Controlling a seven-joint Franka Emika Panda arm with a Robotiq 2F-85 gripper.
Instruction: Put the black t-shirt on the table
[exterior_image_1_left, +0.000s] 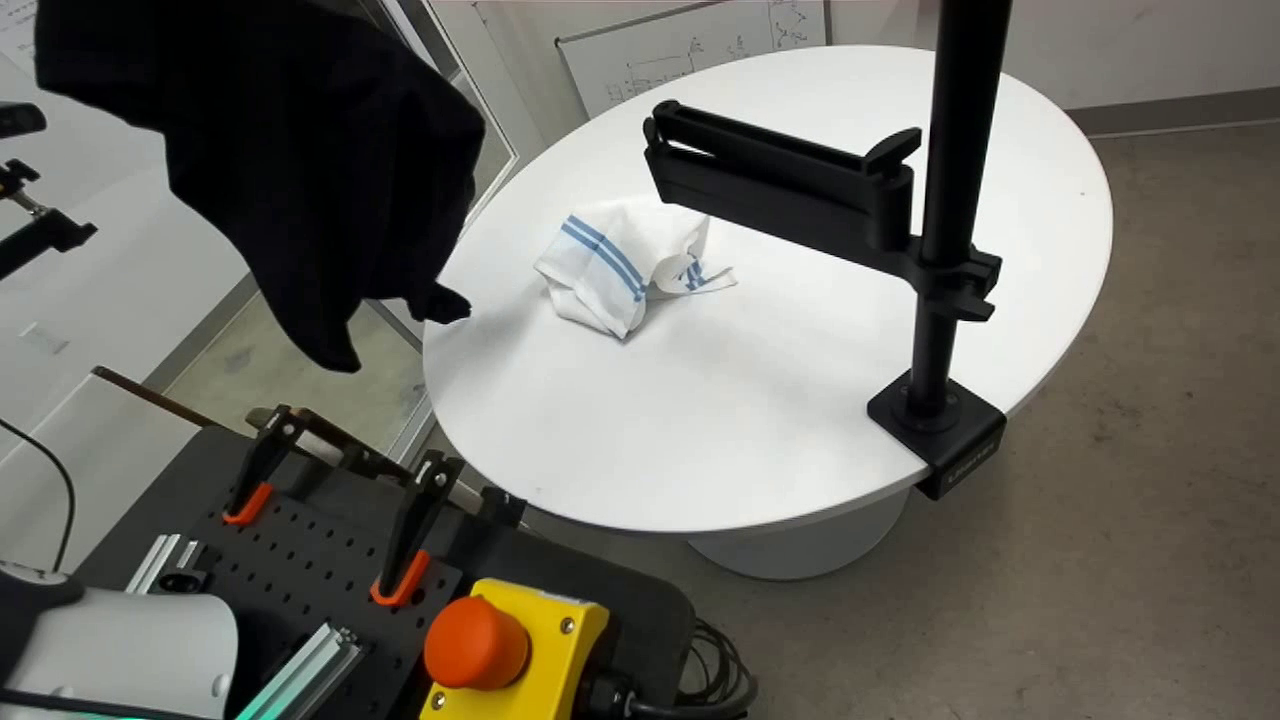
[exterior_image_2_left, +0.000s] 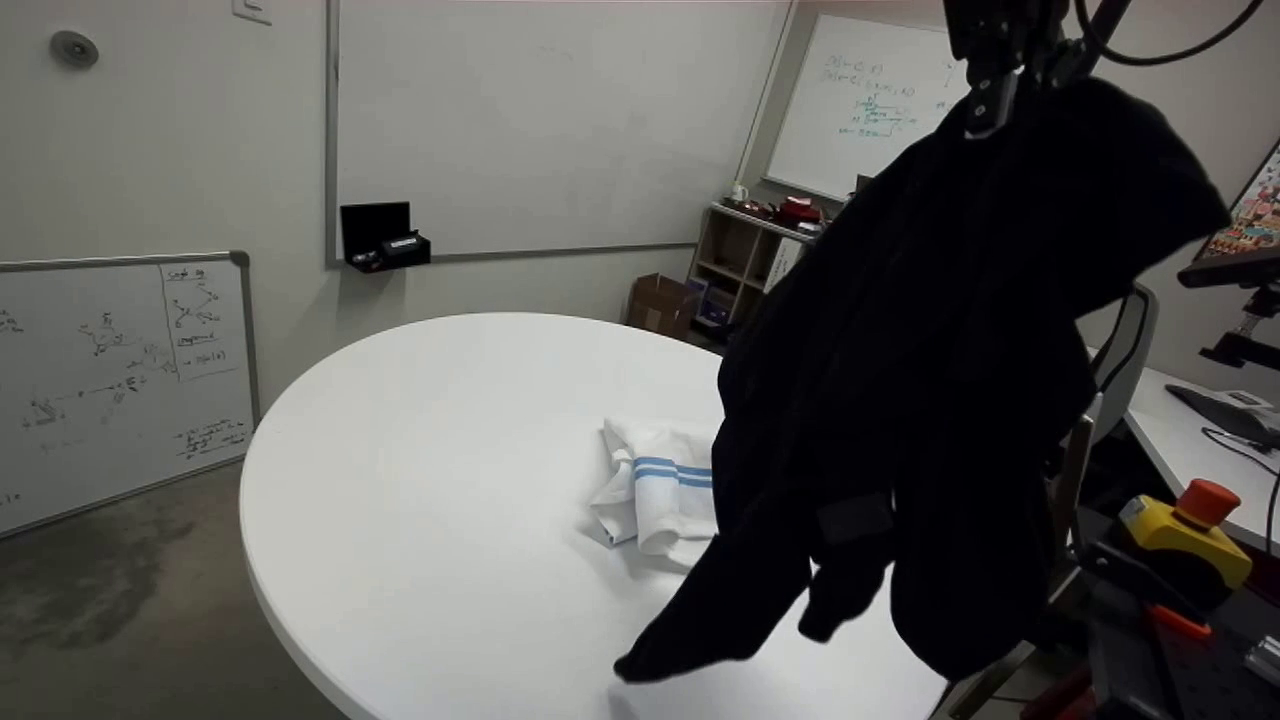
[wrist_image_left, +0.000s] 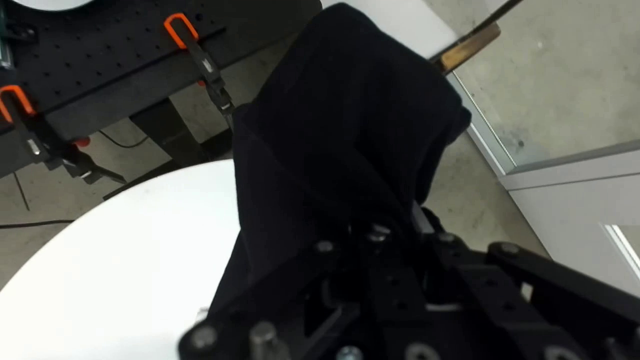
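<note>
Black t-shirt, foremost at right of frame in exterior view: hangs limp from jaws clamped on its upper part, not yet laid on counter. Probably light, soft, unbreakable; bunched fabric near top suits grip.

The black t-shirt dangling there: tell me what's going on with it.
The robot's hand has the black t-shirt gripped, hanging limp in the air by the edge of the round white table. It has not yet been laid down. A crumpled white cloth with blue stripes lies on the tabletop, and a black stand is mounted at the rim.
</note>
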